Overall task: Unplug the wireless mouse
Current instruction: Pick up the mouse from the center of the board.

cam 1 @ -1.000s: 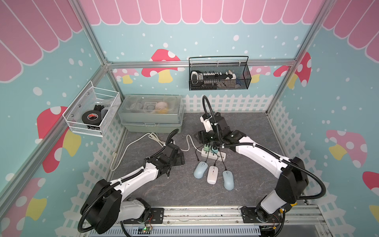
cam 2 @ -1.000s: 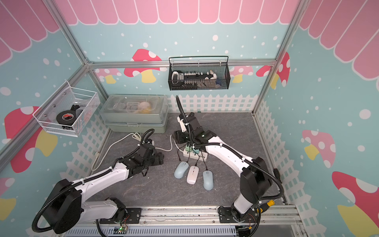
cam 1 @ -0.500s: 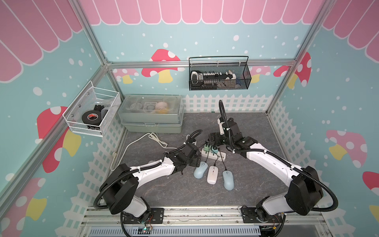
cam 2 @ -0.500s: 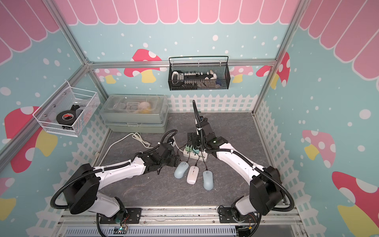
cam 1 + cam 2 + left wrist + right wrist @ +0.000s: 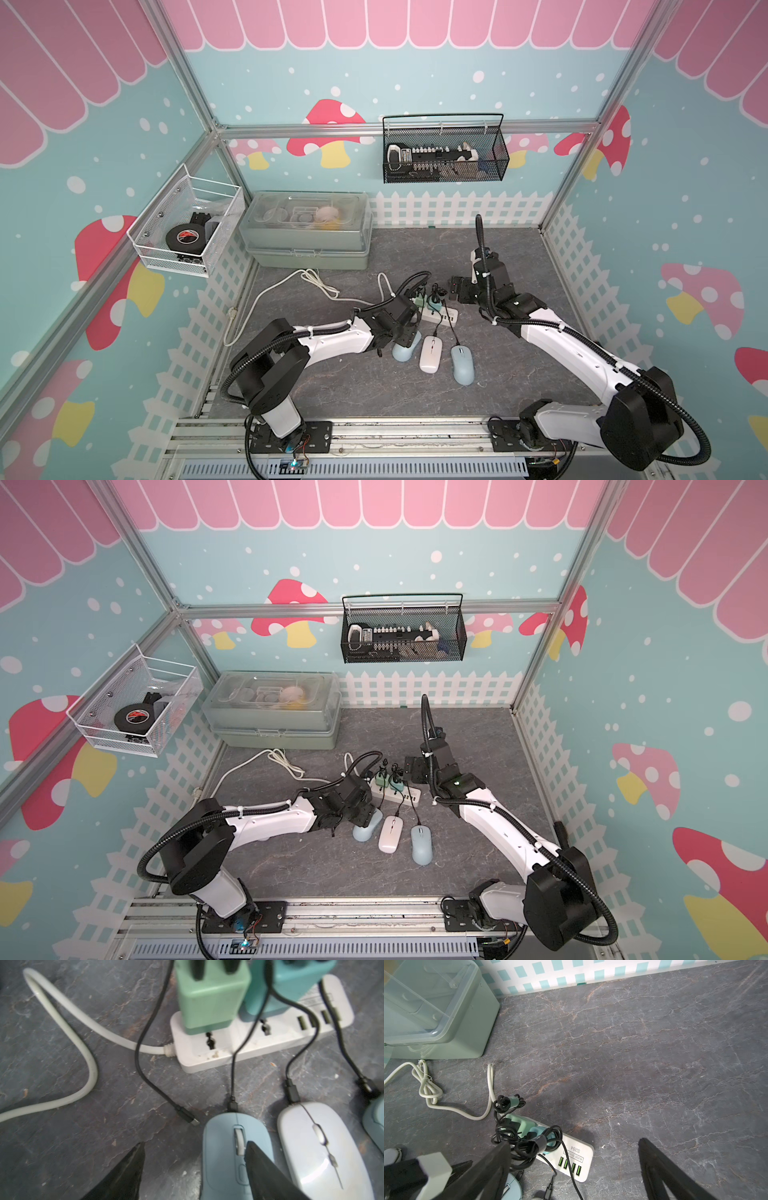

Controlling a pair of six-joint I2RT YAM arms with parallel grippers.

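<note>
Light-blue wireless mouse [image 5: 224,1147] lies on the table [image 5: 415,249], just beside the white mouse [image 5: 311,1147] on the left arm's side, near the power strip [image 5: 228,1047]. Both top views hide its front under the left pincer [image 5: 195,1144]. The left wrist view shows the black cable [image 5: 232,1105] plugged into it. This pincer stands open, one finger above the mouse, gripping nothing. The right pincer [image 5: 574,1142], wide open and empty, hovers beside the strip's USB end.
</note>
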